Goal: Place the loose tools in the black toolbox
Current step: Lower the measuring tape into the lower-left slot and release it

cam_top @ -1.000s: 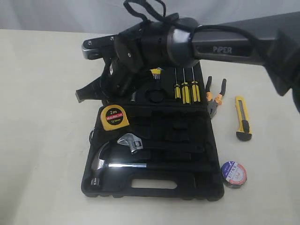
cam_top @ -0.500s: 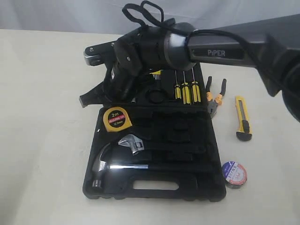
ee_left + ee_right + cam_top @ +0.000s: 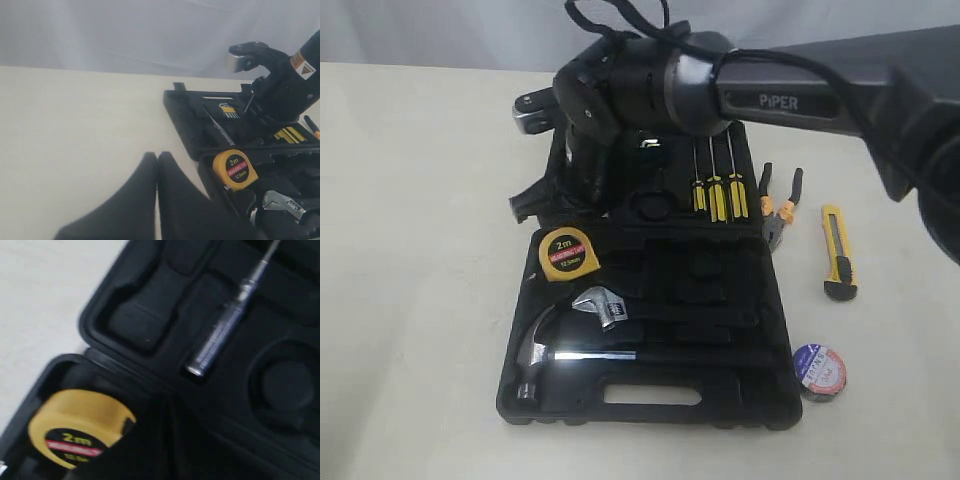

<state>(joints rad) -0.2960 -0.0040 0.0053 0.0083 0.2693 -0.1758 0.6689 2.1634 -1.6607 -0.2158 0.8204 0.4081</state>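
The black toolbox (image 3: 760, 390) lies open on the table. The yellow "2m" tape measure (image 3: 567, 254) sits in the box's near half at its back left corner; it also shows in the wrist views (image 3: 235, 169) (image 3: 75, 427). On the table to the right of the box lie the orange-and-black pliers (image 3: 778, 212), the yellow-black utility knife (image 3: 838, 253) and the black tape roll (image 3: 818, 371). My right gripper (image 3: 523, 208) reaches across to the box's left side, shut and empty, just behind the tape measure (image 3: 167, 412). My left gripper (image 3: 156, 161) hovers left of the toolbox (image 3: 186, 131), shut on nothing.
A steel hammer (image 3: 545, 350) and an adjustable wrench (image 3: 600, 303) rest in the near half. Three yellow-black screwdrivers (image 3: 718, 190) sit in the lid. The right arm (image 3: 790, 100) spans the back of the box. Bare table lies left of the box.
My right arm has swung and its shut gripper has drawn a little to the right, closer to the lid. The tape measure stays in the box. The other tools have not moved.
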